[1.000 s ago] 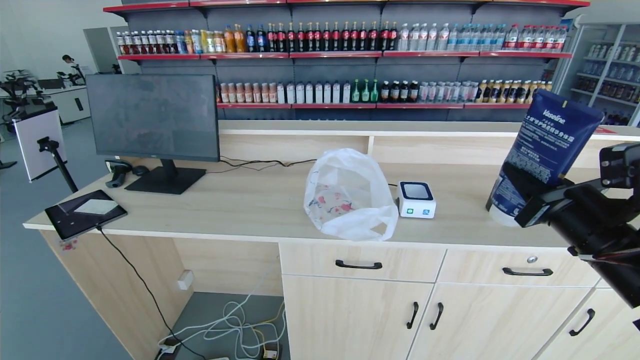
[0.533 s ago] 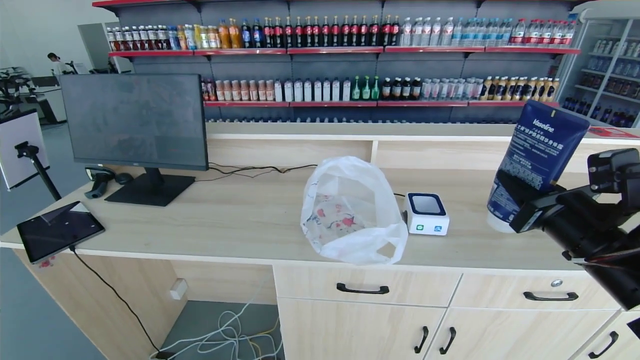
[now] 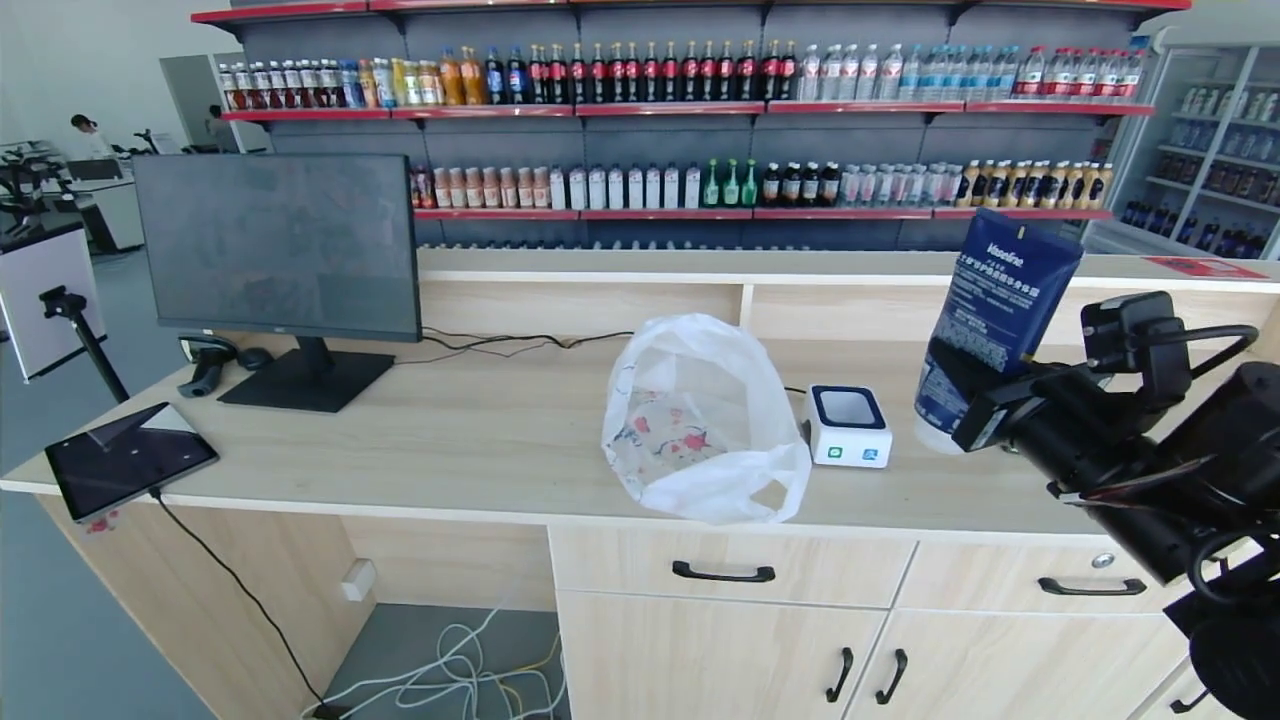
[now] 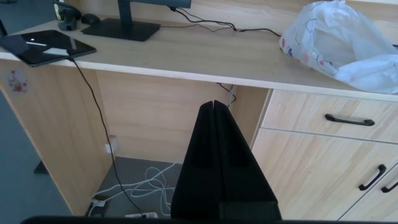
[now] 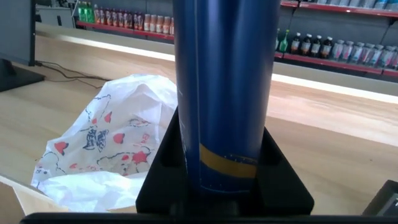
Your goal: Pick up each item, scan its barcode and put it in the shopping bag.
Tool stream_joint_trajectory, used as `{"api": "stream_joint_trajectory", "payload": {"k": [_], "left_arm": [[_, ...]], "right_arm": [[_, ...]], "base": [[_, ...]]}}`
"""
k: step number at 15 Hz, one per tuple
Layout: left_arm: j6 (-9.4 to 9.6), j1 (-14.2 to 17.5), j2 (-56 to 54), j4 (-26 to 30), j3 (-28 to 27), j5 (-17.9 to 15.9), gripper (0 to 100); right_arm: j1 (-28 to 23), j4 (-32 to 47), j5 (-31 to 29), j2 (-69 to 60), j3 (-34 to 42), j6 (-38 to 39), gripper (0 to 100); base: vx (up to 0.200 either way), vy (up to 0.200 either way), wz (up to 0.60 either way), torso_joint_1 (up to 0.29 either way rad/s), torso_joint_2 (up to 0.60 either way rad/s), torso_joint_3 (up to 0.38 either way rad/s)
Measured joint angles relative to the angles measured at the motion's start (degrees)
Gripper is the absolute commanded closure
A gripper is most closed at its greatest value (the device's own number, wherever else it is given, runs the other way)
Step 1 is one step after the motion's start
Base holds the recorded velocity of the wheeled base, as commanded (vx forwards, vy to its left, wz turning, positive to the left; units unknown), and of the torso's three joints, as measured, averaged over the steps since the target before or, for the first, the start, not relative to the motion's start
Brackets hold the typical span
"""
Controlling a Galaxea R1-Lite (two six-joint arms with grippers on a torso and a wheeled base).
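Observation:
A tall blue pouch-style bottle (image 3: 1003, 305) with white print is held upright over the right part of the counter, just right of the small white barcode scanner (image 3: 848, 426). My right gripper (image 3: 985, 400) is shut on its lower half; in the right wrist view the blue bottle (image 5: 227, 87) stands between the black fingers (image 5: 166, 163). The white shopping bag (image 3: 700, 420) with red hearts lies open left of the scanner, and the same bag (image 5: 118, 149) lies left of the bottle. My left gripper (image 4: 214, 124) hangs shut and empty below counter height, before the cabinet front.
A dark monitor (image 3: 285, 250) stands at the counter's back left, with a handheld scanner (image 3: 205, 362) beside its foot. A tablet (image 3: 130, 468) lies at the front left corner, its cable hanging down. Drink shelves (image 3: 700, 110) fill the back wall. A raised ledge (image 3: 760, 268) runs behind the counter.
The head camera has shifted. My right arm has carried the blue bottle left, closer to the white scanner. The bag and scanner have stayed in place.

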Motion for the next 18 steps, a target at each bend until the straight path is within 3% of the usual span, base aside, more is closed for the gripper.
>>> {"api": "stream_joint_trajectory", "payload": {"k": [2, 7, 15, 18], "left_arm": [[0.04, 0.00, 0.00, 0.00, 0.00, 0.02, 100], [0.09, 0.00, 0.00, 0.00, 0.00, 0.02, 100], [0.17, 0.05, 0.00, 0.00, 0.00, 0.02, 100], [0.24, 0.00, 0.00, -0.05, 0.00, 0.02, 100]], "right_arm": [[2.46, 0.06, 0.02, 3.11, -2.01, 0.35, 100], [11.63, -0.11, -0.95, 8.74, -6.89, 0.63, 100], [12.93, -0.02, -1.06, 10.69, -12.09, 2.30, 100], [12.92, 0.00, -1.19, 14.23, -17.29, 3.83, 100]], "base": [[0.000, 0.000, 0.00, 0.000, 0.00, 0.000], [0.000, 0.000, 0.60, 0.005, 0.00, 0.002], [0.000, 0.000, 0.00, 0.000, 0.00, 0.000], [0.000, 0.000, 0.00, 0.000, 0.00, 0.000]]}}
